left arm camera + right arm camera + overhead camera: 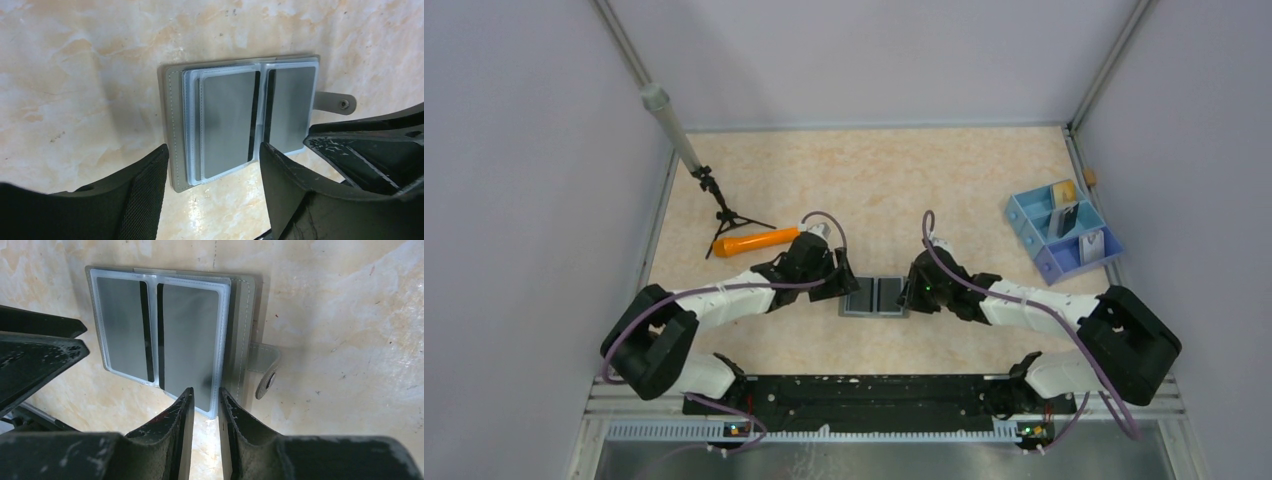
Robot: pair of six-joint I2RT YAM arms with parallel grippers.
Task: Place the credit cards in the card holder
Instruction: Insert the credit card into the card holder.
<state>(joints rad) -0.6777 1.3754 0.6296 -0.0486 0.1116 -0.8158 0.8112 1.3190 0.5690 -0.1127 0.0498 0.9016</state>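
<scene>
The grey card holder (874,296) lies open and flat on the table between my two grippers. Its clear sleeves lie empty side by side (227,120) (292,107), the same pair in the right wrist view (190,335) (120,325). My left gripper (842,285) hovers open over the holder's left edge (170,125), its gap (214,150) empty. My right gripper (911,292) stands at the holder's right side (245,330), its fingers a narrow slit apart (206,391) with nothing between them. The snap tab (267,375) sticks out beside it.
A blue and lilac compartment tray (1024,215) at the right holds a black card (1067,218) and a white card (1091,243). An orange carrot-shaped stick (754,241) and a small black tripod (724,215) lie at the left. Grey walls close in both sides.
</scene>
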